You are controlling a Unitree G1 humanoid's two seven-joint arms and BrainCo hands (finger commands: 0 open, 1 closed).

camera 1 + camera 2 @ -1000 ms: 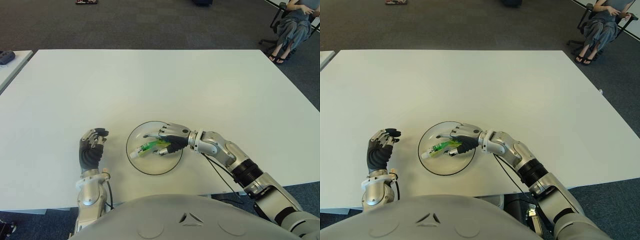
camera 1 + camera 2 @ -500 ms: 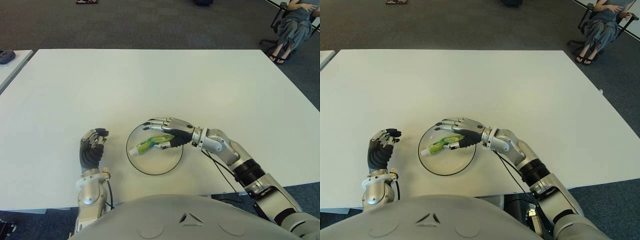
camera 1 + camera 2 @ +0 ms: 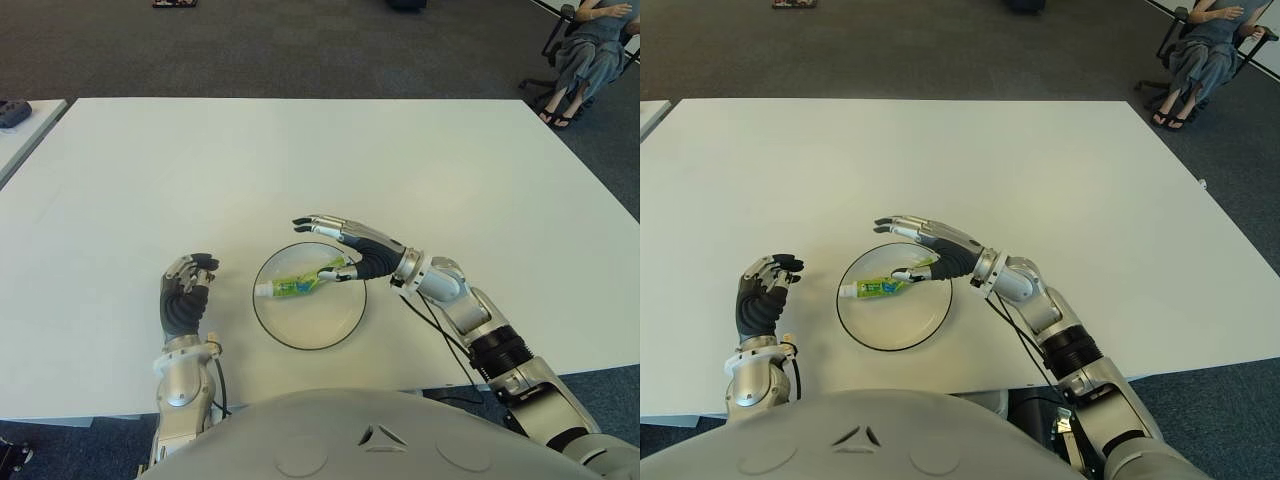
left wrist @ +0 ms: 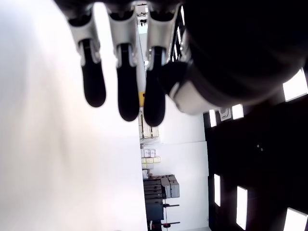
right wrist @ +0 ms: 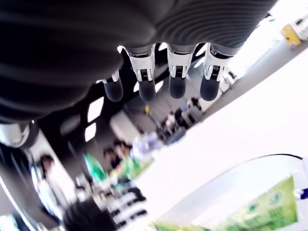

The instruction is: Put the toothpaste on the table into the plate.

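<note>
A green and white toothpaste tube [image 3: 301, 282] lies flat inside the clear round plate [image 3: 300, 335], its white cap toward my left. My right hand [image 3: 345, 246] hovers over the plate's far right rim with its fingers spread and nothing in them. In the right wrist view the fingertips [image 5: 176, 88] hang above the toothpaste tube [image 5: 260, 214] without touching it. My left hand [image 3: 184, 293] shows left of the plate, its fingers curled around nothing.
The white table [image 3: 320, 160] stretches wide beyond the plate. A second table edge with a dark object [image 3: 12, 112] is at the far left. A seated person [image 3: 587, 52] is at the far right, off the table.
My right hand has let go of the toothpaste, which now lies in the plate. The hand opened and drew back up and to the right. The left hand stayed still.
</note>
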